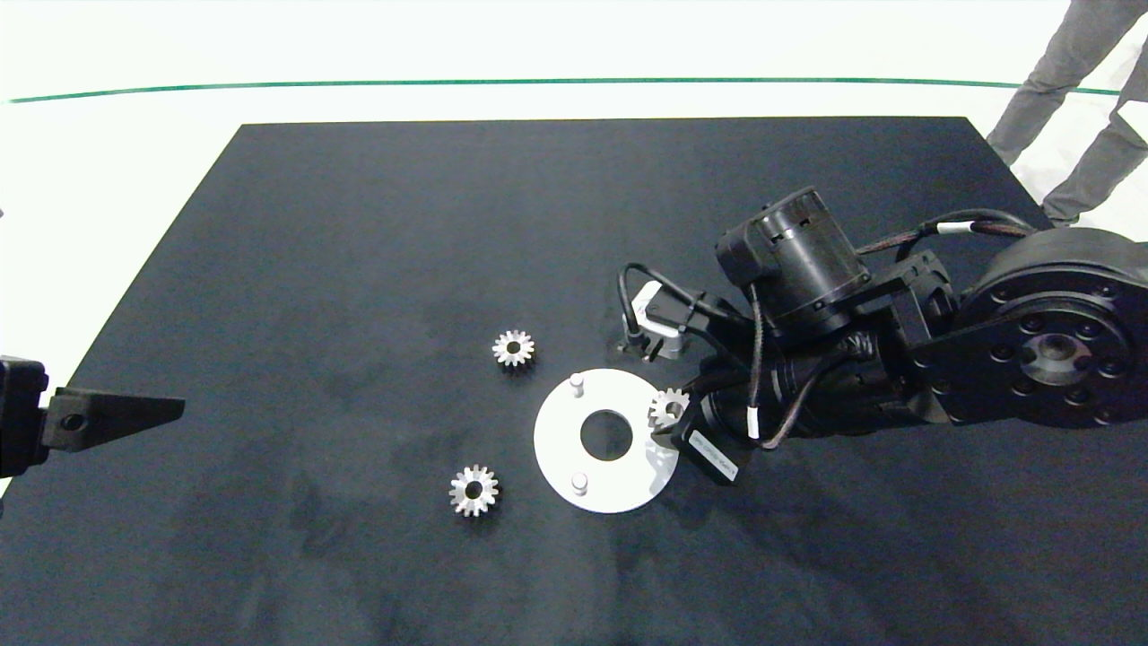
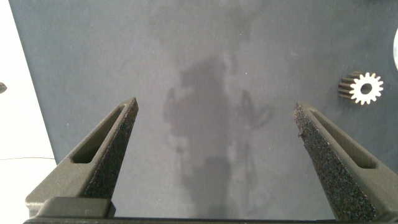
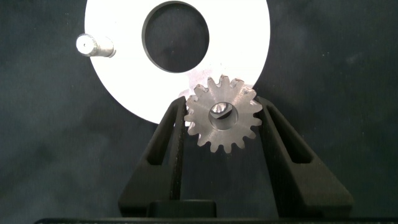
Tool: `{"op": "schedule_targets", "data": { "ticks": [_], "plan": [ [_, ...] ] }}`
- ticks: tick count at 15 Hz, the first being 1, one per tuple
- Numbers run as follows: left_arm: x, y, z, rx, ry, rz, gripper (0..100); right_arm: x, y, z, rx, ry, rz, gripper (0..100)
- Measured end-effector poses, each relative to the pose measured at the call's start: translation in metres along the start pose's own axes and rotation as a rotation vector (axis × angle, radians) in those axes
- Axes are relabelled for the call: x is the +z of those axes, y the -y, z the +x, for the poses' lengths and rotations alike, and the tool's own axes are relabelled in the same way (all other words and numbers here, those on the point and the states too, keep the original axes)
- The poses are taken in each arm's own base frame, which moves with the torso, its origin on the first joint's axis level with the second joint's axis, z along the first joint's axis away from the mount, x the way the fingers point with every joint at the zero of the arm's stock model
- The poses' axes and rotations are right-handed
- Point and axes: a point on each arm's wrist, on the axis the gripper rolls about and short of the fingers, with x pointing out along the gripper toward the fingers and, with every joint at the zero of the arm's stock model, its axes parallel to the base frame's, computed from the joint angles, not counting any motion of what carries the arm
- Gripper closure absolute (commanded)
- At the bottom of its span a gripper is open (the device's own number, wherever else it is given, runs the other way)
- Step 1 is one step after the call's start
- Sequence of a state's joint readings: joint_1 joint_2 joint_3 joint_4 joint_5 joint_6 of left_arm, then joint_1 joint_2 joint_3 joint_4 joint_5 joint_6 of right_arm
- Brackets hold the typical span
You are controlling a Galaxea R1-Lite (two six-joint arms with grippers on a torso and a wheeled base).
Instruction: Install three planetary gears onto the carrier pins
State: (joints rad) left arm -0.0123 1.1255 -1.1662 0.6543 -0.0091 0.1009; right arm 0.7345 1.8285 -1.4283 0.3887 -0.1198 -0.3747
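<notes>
Right gripper [image 3: 222,121]: the two black fingers pinch one planetary gear [image 3: 222,120] by its toothed rim, one finger on each side. The right wrist view shows a pin tip inside the gear's centre hole; the head view cannot resolve this. The gear sits over the right edge of the white disc [image 3: 118,74]. Beyond the fingertips lies the disc's large centre hole, and to one side of it a bare carrier pin [image 3: 93,46] stands upright.

The head view shows two bare pins on the disc [image 1: 560,444], one at the far rim [image 1: 577,384] and one at the near rim [image 1: 579,483]. The right arm reaches in low from the right edge, its wrist angled down to the disc.

Left gripper [image 2: 214,143]: fingers spread wide, nothing between them, only the dark table [image 2: 211,56] below. A loose gear [image 2: 364,88] lies well beyond and outside one fingertip. In the head view this gripper [image 1: 170,408] sits at the left edge, well apart from the two loose gears [image 1: 513,347] [image 1: 473,490], which lie flat on the table beside the disc.

A person's legs [image 1: 1067,99] show beyond the table's far right corner.
</notes>
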Motion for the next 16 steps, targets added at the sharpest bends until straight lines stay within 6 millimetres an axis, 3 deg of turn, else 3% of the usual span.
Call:
{"op": "schedule_targets", "data": {
  "ticks": [11, 16],
  "plan": [
    [-0.0002, 0.0001, -0.0007, 0.0, 0.002, 0.0, 0, 0.0007, -0.0052, 0.0105, -0.007, 0.008, -0.006, 81],
    [-0.0004, 0.0002, -0.0005, -0.001, 0.001, 0.001, 0, -0.0002, -0.0043, 0.005, -0.013, 0.014, -0.004, 81]
  ]
}}
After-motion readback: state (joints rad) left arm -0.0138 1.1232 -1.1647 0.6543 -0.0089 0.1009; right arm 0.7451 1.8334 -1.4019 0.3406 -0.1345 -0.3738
